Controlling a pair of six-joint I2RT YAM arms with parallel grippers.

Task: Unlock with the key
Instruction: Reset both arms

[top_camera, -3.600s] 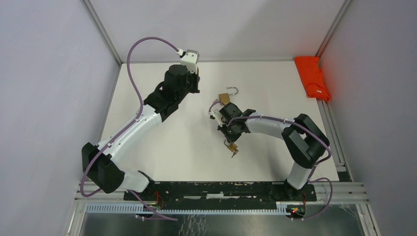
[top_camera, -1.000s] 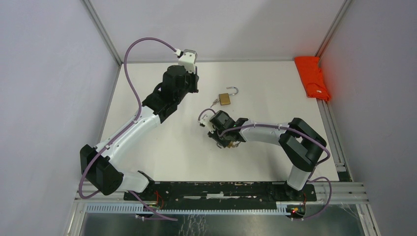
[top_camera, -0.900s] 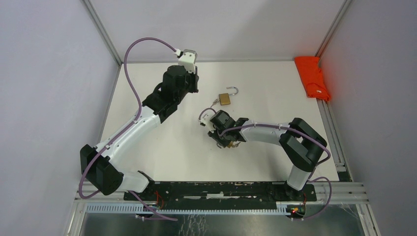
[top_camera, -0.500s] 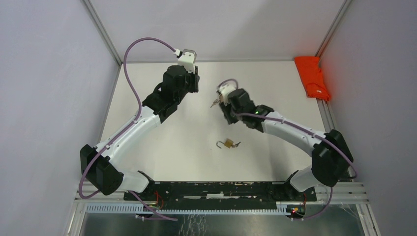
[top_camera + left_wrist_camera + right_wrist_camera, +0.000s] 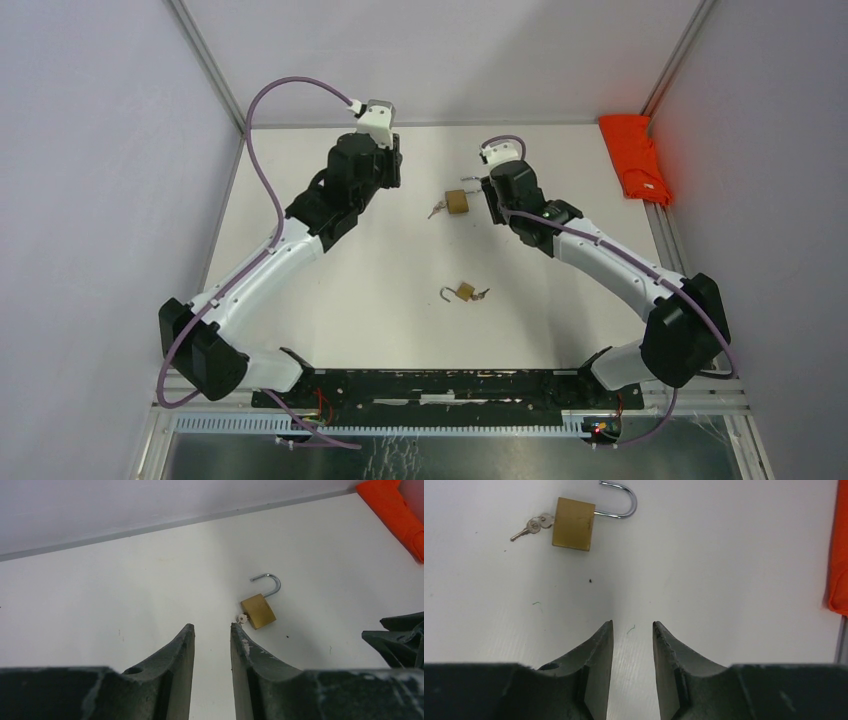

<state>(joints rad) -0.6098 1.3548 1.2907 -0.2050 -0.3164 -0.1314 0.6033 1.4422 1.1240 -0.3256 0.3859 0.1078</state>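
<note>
A brass padlock lies at the back of the table, its shackle swung open and a key on a ring at its base. A smaller brass padlock lies nearer, shackle open, a key in it. My left gripper hovers left of the far padlock, open and empty. My right gripper is just right of that padlock, also open and empty. Neither touches a lock.
An orange cloth lies on the rail at the back right, also in the wrist views as orange cloth. White walls and aluminium posts close the back and sides. The right gripper's dark fingers show at the left wrist view's right edge.
My right arm left the small padlock lying on the table with its shackle open, swung back and now sits right of the far padlock. Both grippers' jaws widened; the left arm barely moved.
</note>
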